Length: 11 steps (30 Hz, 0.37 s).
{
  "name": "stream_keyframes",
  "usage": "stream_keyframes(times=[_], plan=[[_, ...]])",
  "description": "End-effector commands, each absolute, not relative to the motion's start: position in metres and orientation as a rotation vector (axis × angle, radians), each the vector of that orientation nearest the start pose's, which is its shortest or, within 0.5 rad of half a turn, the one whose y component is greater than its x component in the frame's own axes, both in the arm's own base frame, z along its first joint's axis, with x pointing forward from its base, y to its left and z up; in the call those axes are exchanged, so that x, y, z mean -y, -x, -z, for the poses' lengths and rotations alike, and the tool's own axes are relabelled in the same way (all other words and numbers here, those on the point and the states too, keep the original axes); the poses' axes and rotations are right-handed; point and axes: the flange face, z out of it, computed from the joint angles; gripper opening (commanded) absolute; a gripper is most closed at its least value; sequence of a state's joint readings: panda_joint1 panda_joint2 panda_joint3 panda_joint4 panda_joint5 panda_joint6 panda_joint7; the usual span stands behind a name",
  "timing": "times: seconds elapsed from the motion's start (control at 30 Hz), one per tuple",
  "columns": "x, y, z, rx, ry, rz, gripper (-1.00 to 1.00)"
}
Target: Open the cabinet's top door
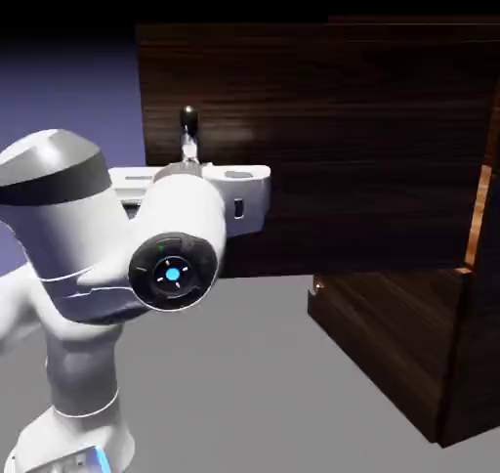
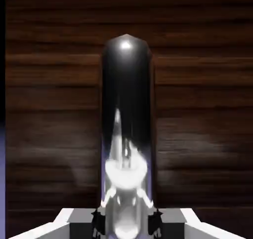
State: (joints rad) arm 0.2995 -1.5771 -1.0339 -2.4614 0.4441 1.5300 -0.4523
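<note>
So, the top door [image 1: 342, 149] is right in front of the gripper [image 2: 126, 222], and it looks swung well out from the cabinet [image 1: 479, 354]. I think most of the pulling is done, and maybe just a bit more is left, but I can't tell how wide is enough. The door's flat face looks at the gripper. Its long way goes sideways from the gripper, off to the exterior view's right, to the side that looks hinged. The silver handle [image 1: 189, 121] stands up tall, and the gripper's two fingers are squeezed on it, one on each side. Below the gripper and off to the exterior view's right, the lower door [image 1: 386, 329] looks closed
</note>
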Motion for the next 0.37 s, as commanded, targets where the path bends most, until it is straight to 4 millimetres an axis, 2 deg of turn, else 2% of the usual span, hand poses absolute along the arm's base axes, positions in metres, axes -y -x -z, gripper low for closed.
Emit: stream_keyframes(times=[0.0,0.33], plan=[[0.268,-0.140,-0.560,0.435,1.570,0.802,-1.00],[0.357,-0.157,-0.560,0.584,1.498,0.646,-1.00]])
